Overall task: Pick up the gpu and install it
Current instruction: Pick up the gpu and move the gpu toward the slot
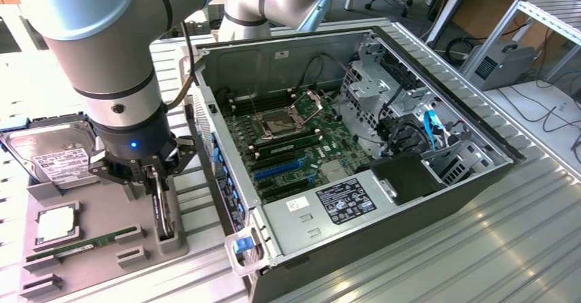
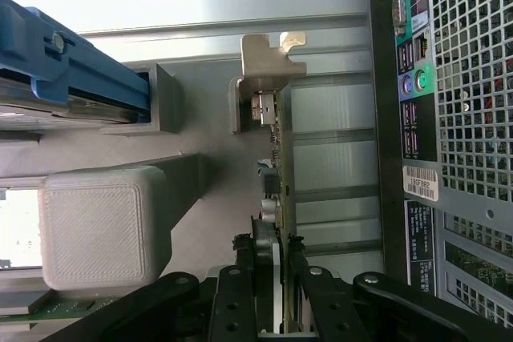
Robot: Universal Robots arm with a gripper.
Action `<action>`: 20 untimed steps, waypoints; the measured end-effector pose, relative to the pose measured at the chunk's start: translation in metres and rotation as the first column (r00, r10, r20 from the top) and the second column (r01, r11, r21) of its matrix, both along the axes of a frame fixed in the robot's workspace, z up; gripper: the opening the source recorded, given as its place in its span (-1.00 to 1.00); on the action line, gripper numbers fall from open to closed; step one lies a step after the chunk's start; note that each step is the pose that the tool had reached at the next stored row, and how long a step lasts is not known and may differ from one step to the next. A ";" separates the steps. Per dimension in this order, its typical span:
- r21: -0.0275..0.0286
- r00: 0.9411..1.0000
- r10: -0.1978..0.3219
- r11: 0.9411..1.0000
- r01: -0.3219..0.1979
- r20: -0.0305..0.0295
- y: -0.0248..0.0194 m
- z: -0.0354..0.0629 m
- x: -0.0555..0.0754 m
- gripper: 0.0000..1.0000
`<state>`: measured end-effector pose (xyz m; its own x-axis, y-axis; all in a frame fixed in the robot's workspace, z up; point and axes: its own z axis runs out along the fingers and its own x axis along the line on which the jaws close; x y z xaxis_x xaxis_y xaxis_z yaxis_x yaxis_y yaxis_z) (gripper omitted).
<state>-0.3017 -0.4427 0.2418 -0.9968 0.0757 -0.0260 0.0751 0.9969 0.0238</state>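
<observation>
The gpu (image 1: 164, 211) is a thin dark card standing on edge in a slot of the grey parts tray (image 1: 100, 197), beside the open computer case (image 1: 426, 180). My gripper (image 1: 152, 178) is lowered onto the card's end away from its silver bracket. In the wrist view the gpu (image 2: 282, 162) runs away from me to its metal bracket (image 2: 268, 58). My gripper (image 2: 274, 258) is shut on the card, one black finger (image 2: 239, 294) pressed against each side. The card still rests in its grey holder (image 2: 240, 106).
The motherboard (image 1: 290, 146) lies exposed inside the case, blue slots near its front. On the tray sit a hard drive (image 1: 54, 156), a CPU (image 1: 56, 225) and a green RAM stick (image 1: 81, 245). The case's rear port panel (image 2: 417, 78) stands close beside the card.
</observation>
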 end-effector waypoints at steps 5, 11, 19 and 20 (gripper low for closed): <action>0.000 1.000 0.000 1.000 0.000 0.000 0.0000 0.0000 0.000 -0.46; 0.000 1.000 0.000 1.000 0.000 0.000 0.0000 0.0009 0.000 -0.46; 0.000 1.000 0.000 1.000 0.000 0.000 0.0000 0.0057 0.000 -0.46; 0.000 1.000 0.000 1.000 0.000 0.000 0.0000 0.0060 0.000 -0.46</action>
